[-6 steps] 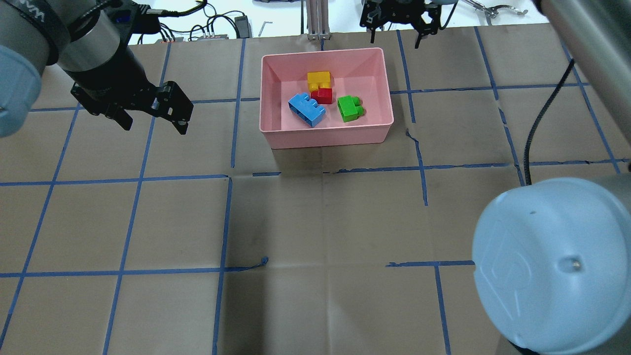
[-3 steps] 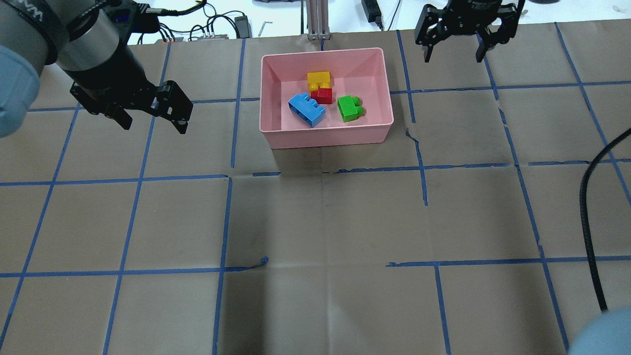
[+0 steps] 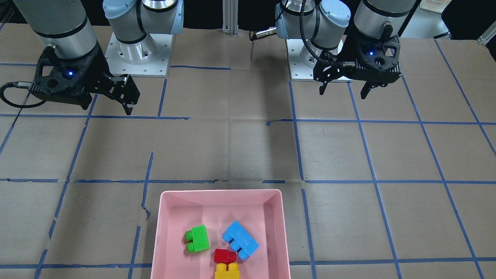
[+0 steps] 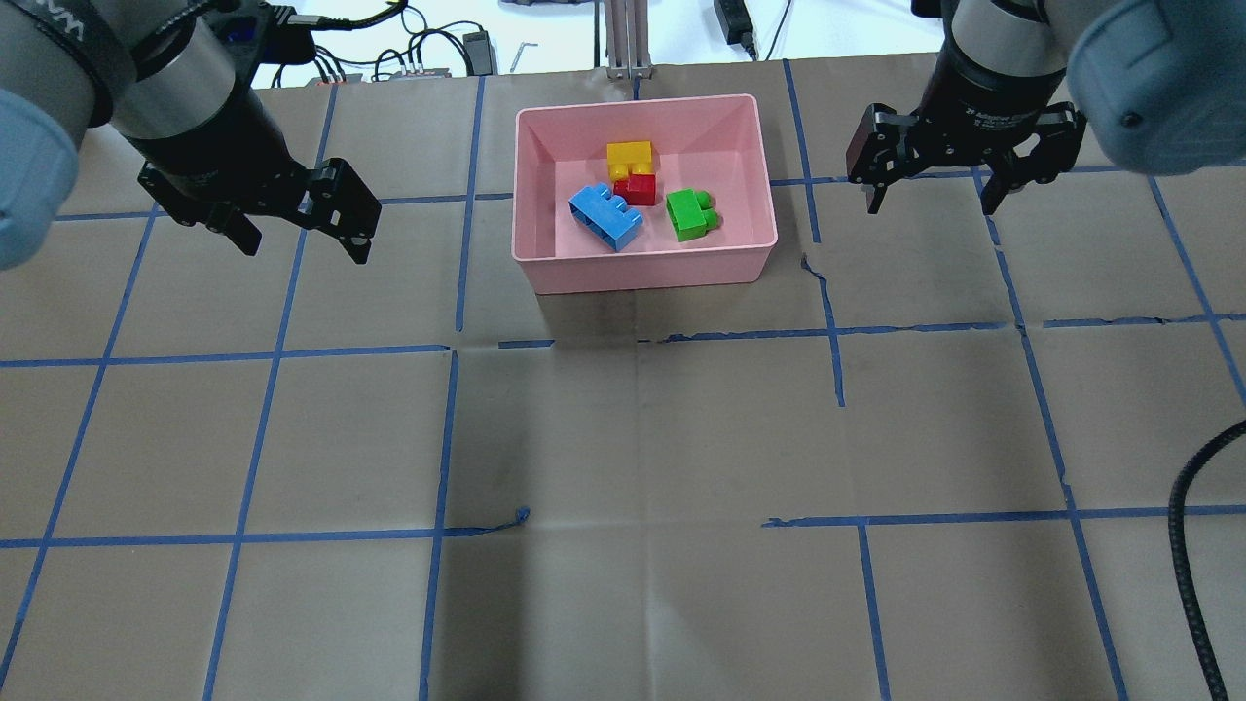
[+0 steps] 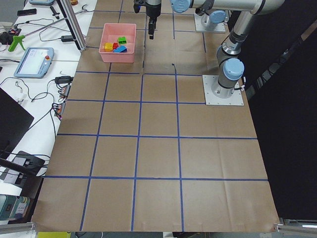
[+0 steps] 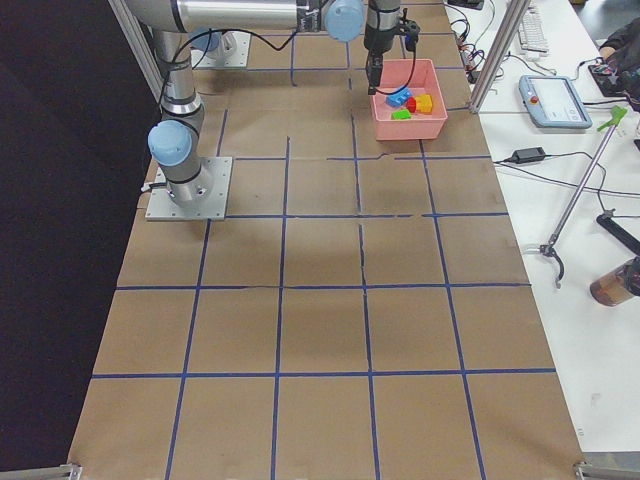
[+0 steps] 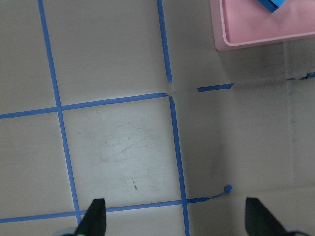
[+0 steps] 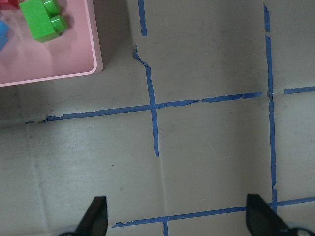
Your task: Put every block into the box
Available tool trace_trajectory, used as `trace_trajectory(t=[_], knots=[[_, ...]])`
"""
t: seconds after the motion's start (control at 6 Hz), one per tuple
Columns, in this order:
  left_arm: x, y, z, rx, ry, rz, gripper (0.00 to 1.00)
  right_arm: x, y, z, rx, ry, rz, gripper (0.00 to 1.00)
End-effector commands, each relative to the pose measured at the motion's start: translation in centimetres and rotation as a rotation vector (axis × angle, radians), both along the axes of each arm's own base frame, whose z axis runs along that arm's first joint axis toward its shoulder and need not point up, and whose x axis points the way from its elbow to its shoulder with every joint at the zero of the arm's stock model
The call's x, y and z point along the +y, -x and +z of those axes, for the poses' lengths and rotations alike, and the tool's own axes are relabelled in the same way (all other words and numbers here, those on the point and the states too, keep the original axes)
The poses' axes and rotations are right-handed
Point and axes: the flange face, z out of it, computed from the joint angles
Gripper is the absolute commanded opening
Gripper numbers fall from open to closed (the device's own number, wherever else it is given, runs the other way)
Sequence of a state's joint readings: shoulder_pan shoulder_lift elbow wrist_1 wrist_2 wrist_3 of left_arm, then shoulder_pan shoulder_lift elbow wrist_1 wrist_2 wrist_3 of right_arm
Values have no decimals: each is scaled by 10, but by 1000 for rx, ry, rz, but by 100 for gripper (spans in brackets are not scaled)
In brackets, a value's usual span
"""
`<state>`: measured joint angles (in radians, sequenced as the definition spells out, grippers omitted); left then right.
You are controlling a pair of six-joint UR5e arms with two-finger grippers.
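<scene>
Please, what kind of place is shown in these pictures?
Most likely a robotics laboratory: robot arms bolted on base plates, a table covered with paper and a blue tape grid, and a side bench with a teach pendant and cables.

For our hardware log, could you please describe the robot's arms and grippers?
The left arm and right arm are silver-grey tubes with pale blue joint caps. The left gripper and right gripper are black open-frame two-finger units, each with a blue light and black cable.
</scene>
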<state>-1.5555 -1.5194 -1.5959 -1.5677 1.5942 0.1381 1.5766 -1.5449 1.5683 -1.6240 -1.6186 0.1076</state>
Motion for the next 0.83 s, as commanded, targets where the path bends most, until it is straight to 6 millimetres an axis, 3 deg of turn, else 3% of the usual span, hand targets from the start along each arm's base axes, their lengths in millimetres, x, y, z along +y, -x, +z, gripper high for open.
trace_trajectory(t=[0.0,0.67], knots=[[0,0,0,0,0,2,100,6,-10,1,-3,4,16,100],[0,0,0,-1,-2,2,100,5,-13,0,-3,7,31,100]])
